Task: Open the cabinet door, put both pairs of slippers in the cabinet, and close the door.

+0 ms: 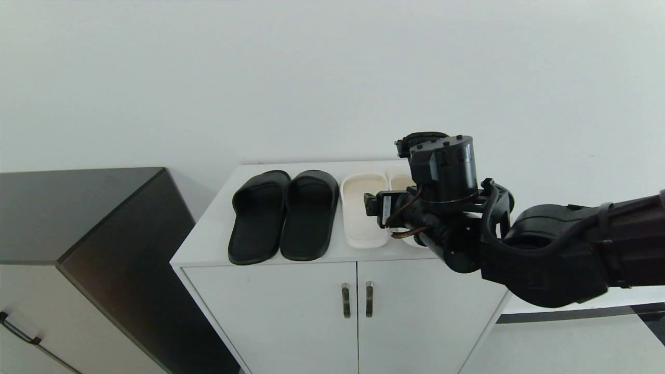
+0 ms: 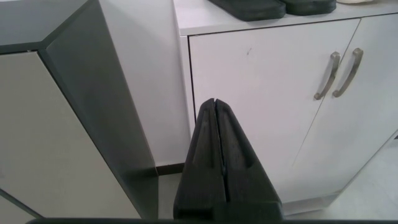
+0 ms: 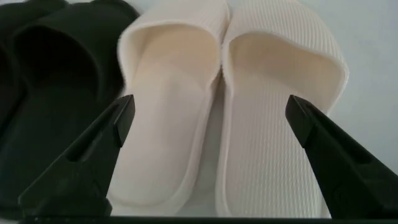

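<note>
Facing the white two-door cabinet (image 2: 261, 93), the left jaws are pressed shut with nothing between them. They sit low before its left door, near the gap that separates it from a dark-topped cabinet (image 1: 104, 234) on the robot's left. Both white doors are closed, and their two upright metal handles (image 1: 345, 300) stand side by side at the centre seam. Above the doors, the right arm (image 1: 545, 249) extends over the right part of the cabinet's top surface. The right jaws are spread wide and hold nothing, and in the right wrist view one tip appears at each outer side of the cream slippers (image 3: 186, 93); whether they touch cannot be told. The cream pair lies flat, its two slippers touching along their inner edges, on the right half of the surface. The black slippers (image 1: 283, 215) lie just beside them on the left half, likewise side by side. Beyond the cabinet rises a plain pale wall (image 1: 311, 78).
</note>
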Motion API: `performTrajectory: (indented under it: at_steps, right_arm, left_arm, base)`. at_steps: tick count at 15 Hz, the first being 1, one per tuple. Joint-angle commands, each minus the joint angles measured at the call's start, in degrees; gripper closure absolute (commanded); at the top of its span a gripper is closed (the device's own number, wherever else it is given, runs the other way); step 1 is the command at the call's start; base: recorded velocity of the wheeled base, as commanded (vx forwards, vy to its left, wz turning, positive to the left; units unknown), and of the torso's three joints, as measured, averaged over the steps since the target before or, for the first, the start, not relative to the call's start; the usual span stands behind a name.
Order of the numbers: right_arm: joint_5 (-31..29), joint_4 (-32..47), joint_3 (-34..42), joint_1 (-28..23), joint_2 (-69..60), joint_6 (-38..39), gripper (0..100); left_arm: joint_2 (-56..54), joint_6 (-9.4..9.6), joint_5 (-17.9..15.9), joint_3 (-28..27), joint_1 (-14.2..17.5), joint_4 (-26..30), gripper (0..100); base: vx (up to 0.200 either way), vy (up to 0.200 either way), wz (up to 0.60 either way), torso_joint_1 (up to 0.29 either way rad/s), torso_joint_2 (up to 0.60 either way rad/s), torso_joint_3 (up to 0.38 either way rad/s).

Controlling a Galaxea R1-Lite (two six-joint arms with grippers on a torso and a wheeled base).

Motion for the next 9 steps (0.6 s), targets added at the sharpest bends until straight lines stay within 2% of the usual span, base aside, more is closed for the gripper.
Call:
performTrajectory:
  at_steps: [1,9]
  right_arm:
    - [0.0,0.0,-1.6,-1.1,2.8,-0.4,0]
    - [-0.3,0.0,-11.4,-3.5,11.2,-2.0,0]
  left_arm:
    - [0.1,0.00,0.0,0.0,0.0,0.0,100]
    - [0.0,0.00,0.0,0.0,0.0,0.0,100]
  base:
    - [0.000,0.000,0.00,0.000,0.00,0.000]
    - [0.000,0.000,0.00,0.000,0.00,0.000]
